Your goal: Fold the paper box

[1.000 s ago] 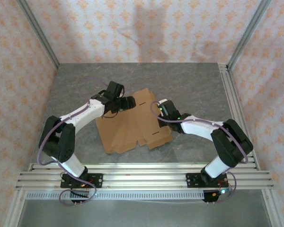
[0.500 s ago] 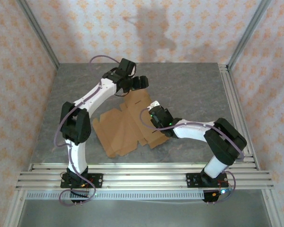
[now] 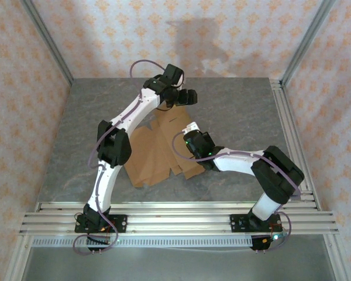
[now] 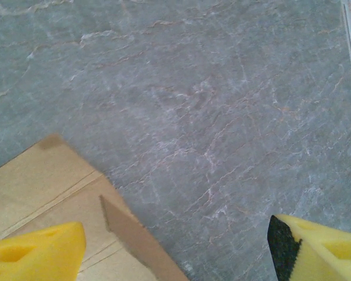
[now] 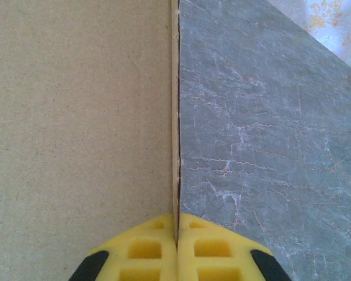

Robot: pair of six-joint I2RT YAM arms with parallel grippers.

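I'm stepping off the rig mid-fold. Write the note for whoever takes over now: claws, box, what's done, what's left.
The left claw is open and empty, hovering over the table just past the far corner of the paper box.
The right claw is shut, pinching an edge on the box's right side.
The box lies spread out on the table between the arms, mostly flat. One small flap near the far corner stands up a little.
Done: no walls raised and no tabs tucked, as far as can be seen.
Left: practically all of the folding.
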